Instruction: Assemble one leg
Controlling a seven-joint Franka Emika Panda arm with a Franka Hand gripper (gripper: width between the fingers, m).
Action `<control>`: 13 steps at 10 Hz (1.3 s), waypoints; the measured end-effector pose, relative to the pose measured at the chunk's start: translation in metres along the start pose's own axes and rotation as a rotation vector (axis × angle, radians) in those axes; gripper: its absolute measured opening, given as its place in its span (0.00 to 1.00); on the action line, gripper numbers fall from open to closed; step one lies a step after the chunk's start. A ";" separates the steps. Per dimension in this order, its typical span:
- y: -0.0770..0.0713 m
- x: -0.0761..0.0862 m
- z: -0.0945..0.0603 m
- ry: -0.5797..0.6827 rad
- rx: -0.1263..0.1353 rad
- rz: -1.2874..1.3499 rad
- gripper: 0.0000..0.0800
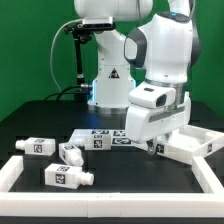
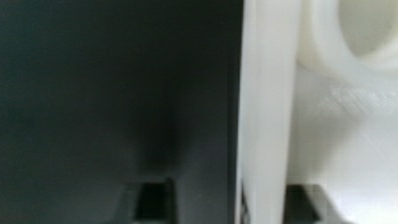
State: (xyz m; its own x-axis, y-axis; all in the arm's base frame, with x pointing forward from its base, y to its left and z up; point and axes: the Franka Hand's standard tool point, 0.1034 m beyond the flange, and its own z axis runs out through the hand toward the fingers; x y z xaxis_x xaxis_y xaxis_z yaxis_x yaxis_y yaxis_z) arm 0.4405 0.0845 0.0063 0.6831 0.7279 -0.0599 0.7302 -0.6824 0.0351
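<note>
White frame [image 1: 120, 203] nearest, tool [image 2: 237, 200] parted, straddling white panel [image 2: 267, 120] edge

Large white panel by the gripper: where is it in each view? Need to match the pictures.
Exterior view: the large white panel lies at the exterior view's right, right beside the gripper.
Wrist view: the large white panel shows close up, a tall white slab running past the fingers.
Shared landmark: the fingers, next to the panel in both.
</note>
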 end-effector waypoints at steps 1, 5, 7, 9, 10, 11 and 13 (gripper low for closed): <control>0.000 0.000 0.000 0.000 0.000 0.000 0.08; -0.006 -0.022 -0.022 -0.032 0.010 0.070 0.06; 0.005 -0.039 -0.055 -0.069 0.017 0.149 0.06; 0.036 -0.043 -0.065 -0.167 0.068 0.276 0.06; 0.041 -0.039 -0.064 -0.166 0.062 0.276 0.06; 0.040 -0.040 -0.063 -0.168 0.064 0.273 0.06; 0.040 -0.040 -0.062 -0.169 0.064 0.273 0.06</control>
State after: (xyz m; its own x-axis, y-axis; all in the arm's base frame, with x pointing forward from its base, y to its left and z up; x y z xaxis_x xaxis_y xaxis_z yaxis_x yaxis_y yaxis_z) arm 0.4429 0.0326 0.0723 0.8375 0.4993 -0.2221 0.5139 -0.8578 0.0098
